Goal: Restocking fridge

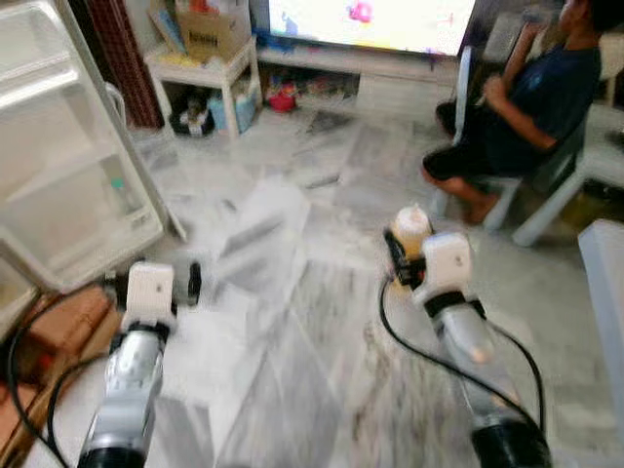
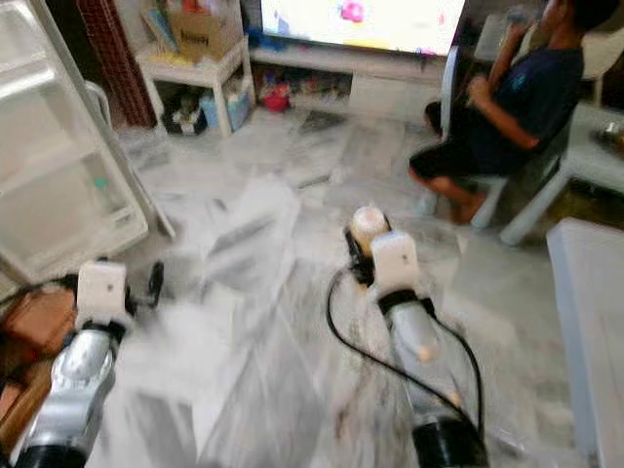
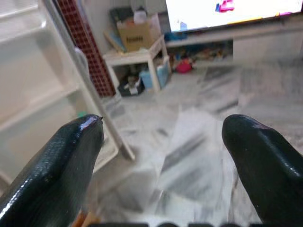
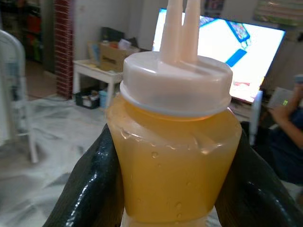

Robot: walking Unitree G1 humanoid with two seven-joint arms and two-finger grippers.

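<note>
The right gripper (image 1: 408,255) squeezed a squeeze bottle (image 4: 176,142) of yellow sauce. The left gripper (image 3: 163,142) was wide apart, holding nothing. The bottle should stay upright on the way to the fridge door (image 1: 68,185), off to the left gripper's side.

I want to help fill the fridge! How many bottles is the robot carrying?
1. A clear plastic squeeze bottle of yellow-orange sauce with a white nozzle cap sits clamped in the right gripper, above the marble floor. The left gripper is open and holds nothing. Others may be out of view.

cardboard box (image 3: 136,34) print blurred, nothing legible
</note>
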